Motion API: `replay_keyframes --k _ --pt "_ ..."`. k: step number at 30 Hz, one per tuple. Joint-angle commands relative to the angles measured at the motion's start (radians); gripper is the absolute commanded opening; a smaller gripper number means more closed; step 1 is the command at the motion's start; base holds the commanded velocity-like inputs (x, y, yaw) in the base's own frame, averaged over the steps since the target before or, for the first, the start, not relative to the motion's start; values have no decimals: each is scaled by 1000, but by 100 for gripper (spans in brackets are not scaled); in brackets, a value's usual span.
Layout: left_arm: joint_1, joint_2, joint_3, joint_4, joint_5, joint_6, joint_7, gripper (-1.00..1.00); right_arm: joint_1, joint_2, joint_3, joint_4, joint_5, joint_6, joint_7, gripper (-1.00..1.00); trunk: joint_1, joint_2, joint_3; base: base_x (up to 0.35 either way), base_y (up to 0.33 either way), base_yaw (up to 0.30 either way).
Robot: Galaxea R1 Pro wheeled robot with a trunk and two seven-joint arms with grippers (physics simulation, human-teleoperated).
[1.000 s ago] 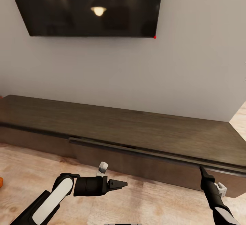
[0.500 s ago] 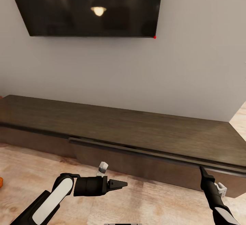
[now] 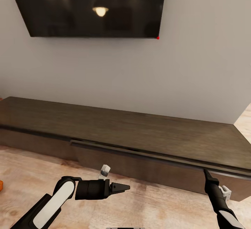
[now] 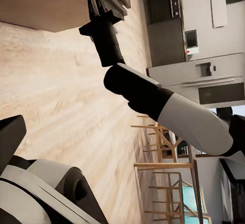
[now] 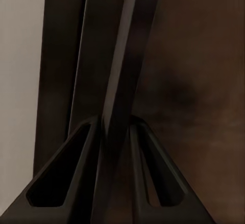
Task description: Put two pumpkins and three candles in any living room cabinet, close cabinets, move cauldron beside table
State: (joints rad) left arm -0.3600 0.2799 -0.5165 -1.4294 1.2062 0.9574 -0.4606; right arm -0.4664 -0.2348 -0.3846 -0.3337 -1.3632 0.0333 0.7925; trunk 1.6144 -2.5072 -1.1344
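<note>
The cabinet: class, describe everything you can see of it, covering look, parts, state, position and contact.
The cabinet is a long, very low unit of dark brown wood grain, set on the pale wood floor against the grey wall below the television. Its flat top is bare. One front panel stands slightly out from the rest. The right gripper pinches that panel's top edge.

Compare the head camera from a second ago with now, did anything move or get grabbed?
Nothing visibly changed. The right pincer remains closed on the top edge of the long dark brown wooden cabinet's front panel, and the left pincer still hovers over the floor, holding nothing.
</note>
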Motion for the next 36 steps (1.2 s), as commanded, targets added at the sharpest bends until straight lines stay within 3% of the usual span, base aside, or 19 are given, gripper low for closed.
replay_keyframes --k 1,12,13,25,36 --pt "0 1 0 0 -2 1 -4 100 0 -1 -24 4 -25 8 -4 -100 0 0 -1 0 0 0" --pt "0 1 0 0 -2 1 -4 100 0 0 -25 2 -25 0 -21 -100 0 0 -1 0 0 0" --pt "-1 6 -1 0 -2 1 -4 100 -2 2 6 4 -2 -9 -3 -100 0 0 -1 -102 0 0" --pt "0 2 0 0 -2 0 -3 100 -2 2 29 -10 24 -52 -24 -100 0 0 -1 -119 0 0" --pt "0 2 -1 0 -3 0 -3 100 -2 2 24 -11 43 -52 -24 -100 0 0 -1 -96 19 0"
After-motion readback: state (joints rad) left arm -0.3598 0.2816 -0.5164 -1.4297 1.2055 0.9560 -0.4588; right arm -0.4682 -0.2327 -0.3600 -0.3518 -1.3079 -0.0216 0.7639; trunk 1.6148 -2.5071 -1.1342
